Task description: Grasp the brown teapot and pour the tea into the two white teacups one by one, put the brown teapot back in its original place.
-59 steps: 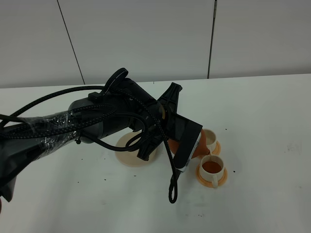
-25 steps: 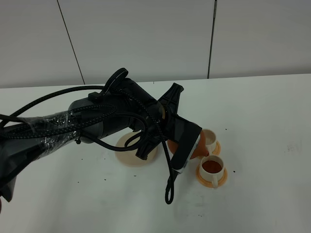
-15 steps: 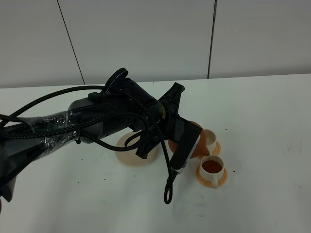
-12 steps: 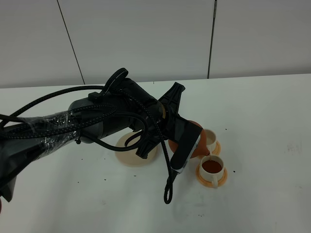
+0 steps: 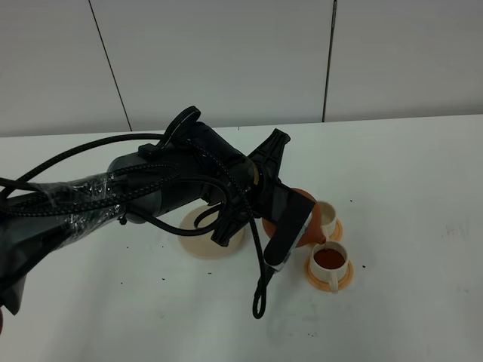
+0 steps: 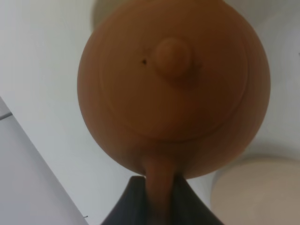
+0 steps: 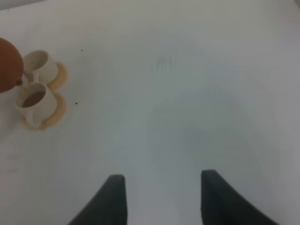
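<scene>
**A:** What has changed over the last couple of seconds?

**B:** In the high view the left wrist has rolled a little further into the pour. More of the round body of the brown teapot (image 5: 305, 211) now shows past the arm, so it seems a little more tipped than before. It has hardly moved sideways and still hangs just beside the two cups.

**A:** Does the left gripper (image 6: 158, 206) still have it?

**B:** Yes. The left wrist view shows the dark fingers (image 6: 125, 208) clamped on either side of the stubby handle, with the lid and its knob facing the camera.

**A:** And the cups?

**B:** The nearer teacup (image 5: 332, 274) holds dark tea (image 5: 330, 258), just as it did before. The farther teacup (image 5: 327, 219) looks pale inside in both the high and right wrist views. It is too small to tell whether any tea has gone in.

**A:** So where does that leave the task?

**B:** The pour into the nearer cup looks to be still going on. Once the farther cup is filled too, the only step left is to carry the pot back to the cream disc (image 5: 192, 240), which lies bare on the other side of the arm.

**A:** What about the right gripper (image 7: 163, 177)?

**B:** It is spread wide and holds nothing, hanging over the bare table (image 7: 187, 93) well away from the cups.
</scene>
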Robot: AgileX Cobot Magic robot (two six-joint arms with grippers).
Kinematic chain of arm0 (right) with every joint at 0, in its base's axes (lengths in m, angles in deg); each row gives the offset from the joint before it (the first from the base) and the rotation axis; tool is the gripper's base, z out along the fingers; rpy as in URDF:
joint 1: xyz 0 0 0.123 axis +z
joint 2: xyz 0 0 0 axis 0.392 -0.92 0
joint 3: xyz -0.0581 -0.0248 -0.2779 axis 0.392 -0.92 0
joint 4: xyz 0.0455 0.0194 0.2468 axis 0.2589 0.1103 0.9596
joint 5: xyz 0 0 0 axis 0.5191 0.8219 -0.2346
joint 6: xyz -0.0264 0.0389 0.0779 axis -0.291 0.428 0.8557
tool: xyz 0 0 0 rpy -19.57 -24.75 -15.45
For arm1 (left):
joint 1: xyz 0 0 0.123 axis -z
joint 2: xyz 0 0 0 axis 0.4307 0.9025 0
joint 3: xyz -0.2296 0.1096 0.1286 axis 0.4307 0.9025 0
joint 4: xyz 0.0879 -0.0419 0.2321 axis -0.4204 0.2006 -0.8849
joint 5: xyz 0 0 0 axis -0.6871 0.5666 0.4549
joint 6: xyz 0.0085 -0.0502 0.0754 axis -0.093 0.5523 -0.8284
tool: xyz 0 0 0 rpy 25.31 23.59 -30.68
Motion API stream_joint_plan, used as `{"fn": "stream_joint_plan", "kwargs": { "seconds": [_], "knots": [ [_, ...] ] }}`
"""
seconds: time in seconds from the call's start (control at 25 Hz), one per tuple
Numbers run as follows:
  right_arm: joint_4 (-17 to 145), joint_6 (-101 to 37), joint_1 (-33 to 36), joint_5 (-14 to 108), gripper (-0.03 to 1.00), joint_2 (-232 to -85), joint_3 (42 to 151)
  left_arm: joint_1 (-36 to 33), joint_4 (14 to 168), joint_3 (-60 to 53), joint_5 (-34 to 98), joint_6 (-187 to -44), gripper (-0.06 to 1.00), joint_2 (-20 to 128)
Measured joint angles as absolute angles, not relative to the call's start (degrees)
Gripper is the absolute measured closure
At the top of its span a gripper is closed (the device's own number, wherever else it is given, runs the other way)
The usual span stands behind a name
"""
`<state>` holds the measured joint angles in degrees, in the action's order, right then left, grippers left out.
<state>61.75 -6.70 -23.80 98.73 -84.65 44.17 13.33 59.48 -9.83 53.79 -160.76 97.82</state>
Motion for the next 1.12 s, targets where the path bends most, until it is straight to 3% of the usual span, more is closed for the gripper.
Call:
{"fn": "stream_joint_plan", "kwargs": {
  "seconds": [1.12],
  "knots": [
    [61.75, -6.70, -23.80, 98.73, 0.61, -84.65, 44.17, 13.47, 59.43, -9.83, 53.44, -163.64, 0.77, 97.82]
  ]
}}
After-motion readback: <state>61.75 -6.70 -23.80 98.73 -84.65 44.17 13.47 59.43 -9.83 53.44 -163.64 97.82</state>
